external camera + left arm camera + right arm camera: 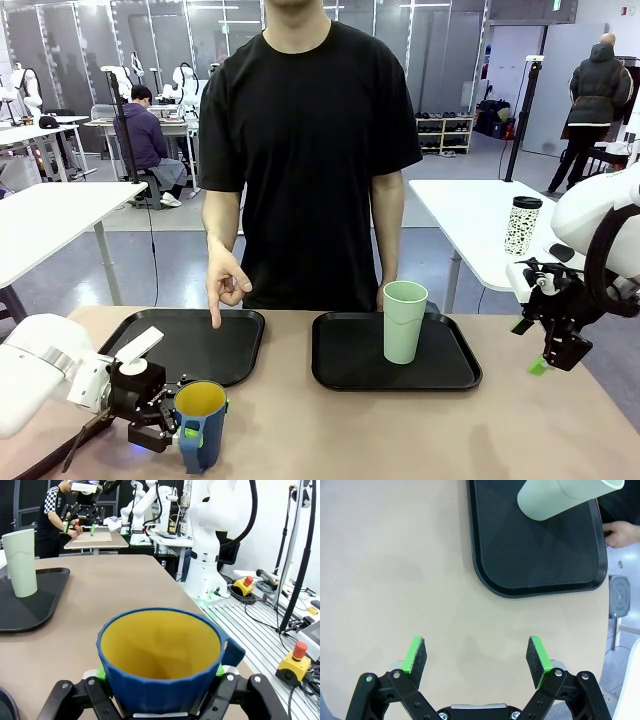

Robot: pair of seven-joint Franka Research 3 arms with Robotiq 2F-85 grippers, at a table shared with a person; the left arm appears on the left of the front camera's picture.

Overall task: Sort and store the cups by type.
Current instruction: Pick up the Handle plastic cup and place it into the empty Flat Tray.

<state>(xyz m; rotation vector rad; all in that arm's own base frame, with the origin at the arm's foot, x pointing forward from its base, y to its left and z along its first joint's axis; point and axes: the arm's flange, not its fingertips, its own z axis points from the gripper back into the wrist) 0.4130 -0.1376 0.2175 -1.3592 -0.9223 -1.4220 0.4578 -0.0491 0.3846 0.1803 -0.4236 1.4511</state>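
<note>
Clamping item one: left gripper (159,692), jaws closed on the short dark blue mug with handle and yellow inside (162,657), green pads pressed to opposite sides of its body. Mug stands at the desk's (330,430) near left edge, handle right by one of the pads. Judged rigid, light, smooth-walled; hold low on the body, not the handle.

Item two: tall pale mint-green handleless plastic tumbler (404,321), upright on the right black plastic tray (340,375). Judged light, top-heavy, slightly yielding; best taken mid-body.

Right gripper (477,660): jaws wide apart, holding nothing, above bare desk.

Left black tray (190,350): person's finger (214,318) pointing at it.
</note>
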